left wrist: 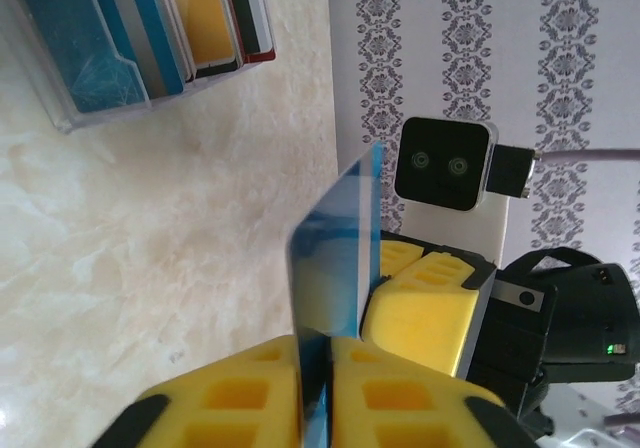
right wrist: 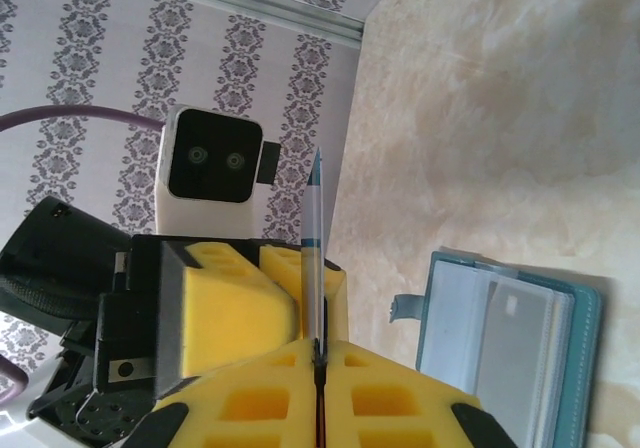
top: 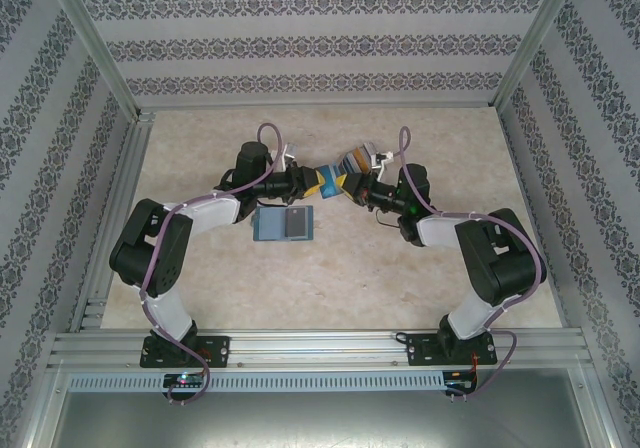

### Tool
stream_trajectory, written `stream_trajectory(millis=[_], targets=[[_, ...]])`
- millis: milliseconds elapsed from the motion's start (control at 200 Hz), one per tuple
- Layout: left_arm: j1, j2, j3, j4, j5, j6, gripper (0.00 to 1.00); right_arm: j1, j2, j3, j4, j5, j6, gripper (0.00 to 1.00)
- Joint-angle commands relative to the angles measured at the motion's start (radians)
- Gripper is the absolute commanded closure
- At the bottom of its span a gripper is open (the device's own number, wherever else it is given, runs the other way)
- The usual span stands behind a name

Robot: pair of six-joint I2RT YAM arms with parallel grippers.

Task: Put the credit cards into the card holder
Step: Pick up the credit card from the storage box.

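Your left tool [left wrist: 315,356] and right tool [right wrist: 318,353] both pinch one blue card [left wrist: 340,258]; the holder [top: 266,224] lies open on the tabletop [top: 400,278] nearby.

Right hand [right wrist: 318,356] pinching a credit card [right wrist: 316,228] edge-on, with the open card holder [right wrist: 590,368] just to its right.
The hand's yellow fingers [right wrist: 250,403] press together on the thin, blue-edged card, which rises across the yellow fingers of the left hand [right wrist: 300,283]; whether those also grip it is unclear. Above them sits a white-and-black camera [right wrist: 212,156]. The teal card holder lies open on the marbled beige desk [right wrist: 480,118], a grey card [right wrist: 515,343] in its clear pocket and a small tab [right wrist: 404,306] at its left edge. A patterned wall [right wrist: 100,68] and a metal rail [right wrist: 260,13] stand behind.
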Motion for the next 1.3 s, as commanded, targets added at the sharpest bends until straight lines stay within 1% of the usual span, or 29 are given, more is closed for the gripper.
stream_trajectory(millis=[0, 60, 205, 280, 475, 530, 640, 749, 809, 949, 1099, 1164, 1299], targets=[[0.005, -0.037, 0.018, 0.035, 0.004, 0.006, 0.95, 0.022, 0.016, 0.013, 0.046, -0.016, -0.001, 0.90], [0.004, -0.041, 0.017, 0.023, -0.006, 0.013, 1.00, 0.024, 0.015, 0.007, 0.042, -0.010, -0.007, 0.90], [0.005, -0.045, 0.023, -0.031, -0.026, 0.034, 1.00, 0.027, 0.016, -0.005, 0.025, -0.004, -0.024, 0.89], [0.005, -0.055, 0.022, -0.081, -0.045, 0.059, 1.00, 0.029, 0.022, -0.007, 0.016, -0.006, -0.032, 0.87], [0.011, -0.094, -0.003, -0.205, -0.084, 0.130, 1.00, 0.048, 0.044, 0.005, -0.016, 0.004, -0.055, 0.75], [0.015, -0.102, -0.009, -0.239, -0.088, 0.145, 1.00, 0.059, 0.054, 0.008, -0.021, 0.012, -0.058, 0.69], [0.028, -0.109, -0.032, -0.253, -0.065, 0.153, 1.00, 0.081, 0.073, 0.018, -0.055, 0.028, -0.074, 0.61], [0.044, -0.131, -0.075, -0.259, -0.064, 0.146, 1.00, 0.099, 0.088, 0.017, -0.072, 0.039, -0.084, 0.57], [0.052, -0.153, -0.101, -0.267, -0.067, 0.151, 1.00, 0.105, 0.094, 0.018, -0.082, 0.039, -0.089, 0.56], [0.082, -0.222, -0.155, -0.350, -0.092, 0.195, 1.00, 0.121, 0.095, 0.006, -0.122, 0.052, -0.106, 0.55], [0.119, -0.296, -0.198, -0.441, -0.070, 0.256, 1.00, 0.141, 0.082, -0.034, -0.143, 0.083, -0.114, 0.55], [0.132, -0.333, -0.205, -0.510, -0.072, 0.309, 1.00, 0.157, 0.069, -0.057, -0.145, 0.099, -0.113, 0.54], [0.171, -0.392, -0.200, -0.709, -0.106, 0.430, 1.00, 0.194, 0.014, -0.102, -0.180, 0.147, -0.137, 0.54]])
